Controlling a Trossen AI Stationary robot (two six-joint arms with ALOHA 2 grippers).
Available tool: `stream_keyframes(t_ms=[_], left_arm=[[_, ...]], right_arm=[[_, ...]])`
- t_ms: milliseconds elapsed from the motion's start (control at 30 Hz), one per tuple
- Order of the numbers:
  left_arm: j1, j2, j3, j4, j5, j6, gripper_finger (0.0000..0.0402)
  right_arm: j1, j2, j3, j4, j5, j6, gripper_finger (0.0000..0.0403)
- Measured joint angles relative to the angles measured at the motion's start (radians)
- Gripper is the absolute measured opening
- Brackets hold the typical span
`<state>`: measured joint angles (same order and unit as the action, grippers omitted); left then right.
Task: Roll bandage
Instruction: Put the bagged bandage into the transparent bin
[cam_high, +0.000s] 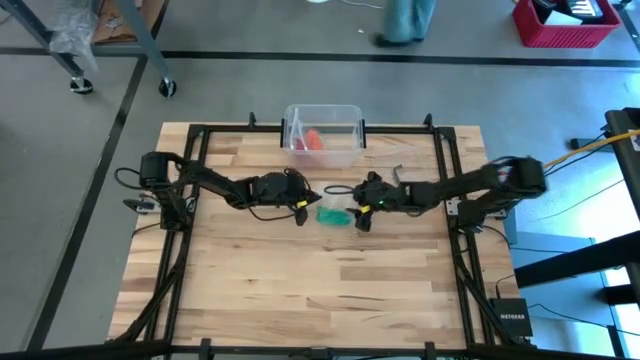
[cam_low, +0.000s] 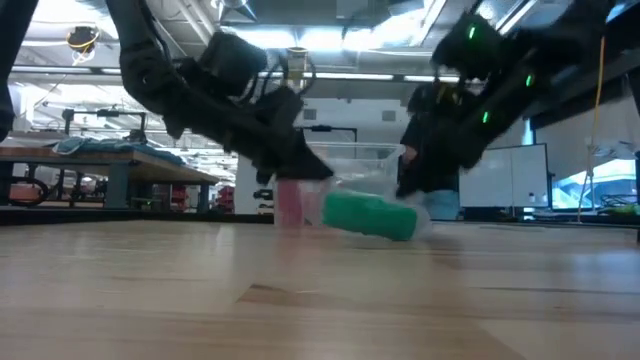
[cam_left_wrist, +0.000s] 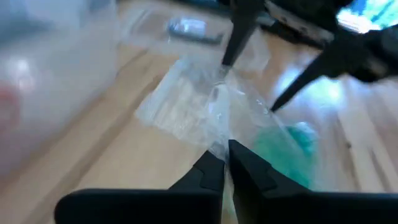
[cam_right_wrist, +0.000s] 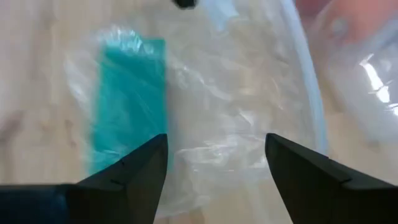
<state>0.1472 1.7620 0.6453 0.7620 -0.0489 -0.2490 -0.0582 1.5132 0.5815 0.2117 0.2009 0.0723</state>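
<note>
A workshop or lab hall: grey concrete floor (cam_high: 300, 90) around the wooden worktop (cam_high: 300, 280), workbenches (cam_low: 100, 165) and ceiling strip lights (cam_low: 340, 40) beyond it

Mid-table sits the rolled green cloth bandage (cam_high: 335, 214), inside a thin clear plastic wrapper (cam_right_wrist: 236, 118). Behind it, at the wooden table's (cam_high: 300, 290) far edge, stands the clear plastic box (cam_high: 323, 137). The left gripper (cam_high: 301, 208) is just left of the bandage, pinched on the wrapper; the right gripper (cam_high: 363, 215) is just right of it, fingers apart over the wrapper.
</note>
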Motion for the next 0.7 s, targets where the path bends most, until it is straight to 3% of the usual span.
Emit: stream_keyframes(t_ms=[167, 367, 467, 700], left_arm=[[-0.005, -0.124, 0.0, -0.004, -0.014, 0.167, 0.0004], [-0.002, -0.317, 0.016, 0.002, -0.209, 0.363, 0.0002], [0.002, -0.374, 0.061, 0.015, -0.269, 0.45, 0.0004], [0.063, -0.368, 0.212, 0.01, -0.273, 0.6, 0.0002]], right_arm=[[0.0, -0.268, 0.02, -0.273, 0.01, 0.0, 0.027], [0.0, -0.534, 0.02, -0.426, 0.103, 0.017, 0.027], [0.0, -0.594, 0.02, -0.427, 0.104, 0.025, 0.027], [-0.001, -0.574, 0.02, -0.422, 0.118, 0.029, 0.027]])
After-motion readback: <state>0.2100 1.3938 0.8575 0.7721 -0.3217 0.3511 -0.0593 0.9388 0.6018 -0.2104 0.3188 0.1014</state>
